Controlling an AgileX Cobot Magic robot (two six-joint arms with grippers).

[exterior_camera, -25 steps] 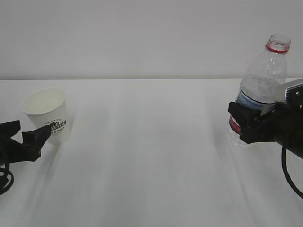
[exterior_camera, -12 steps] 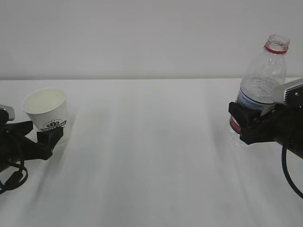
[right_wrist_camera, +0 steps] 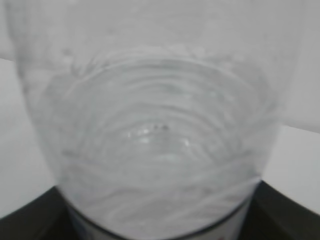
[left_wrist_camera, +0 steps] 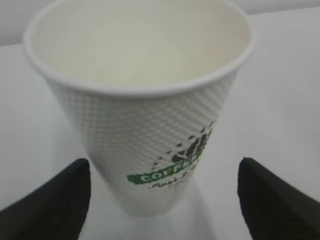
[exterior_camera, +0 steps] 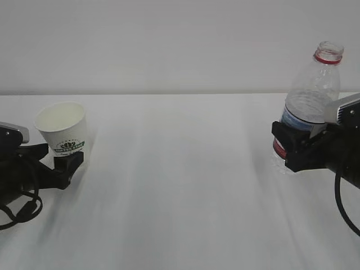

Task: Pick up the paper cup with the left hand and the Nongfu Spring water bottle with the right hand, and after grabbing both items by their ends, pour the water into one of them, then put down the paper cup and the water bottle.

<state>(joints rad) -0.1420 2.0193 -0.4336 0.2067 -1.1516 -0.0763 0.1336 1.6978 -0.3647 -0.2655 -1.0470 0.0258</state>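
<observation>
On the paper cup (left_wrist_camera: 145, 125), green "COFFEE" banner

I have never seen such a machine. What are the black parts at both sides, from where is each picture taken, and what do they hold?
This is a robot with two arms; the black parts are its grippers. One picture looks along the white table from the front. The other two come from small cameras on the wrists, so they look out between the fingers.

The left gripper stands open around the foot of a white paper cup. In the left wrist view its dark fingers stand apart from the cup on both sides, so it does not grip. The cup looks tilted.

The right gripper is shut on the lower part of a clear water bottle, which has no cap. The right wrist view shows the bottle close up, with water inside.
</observation>
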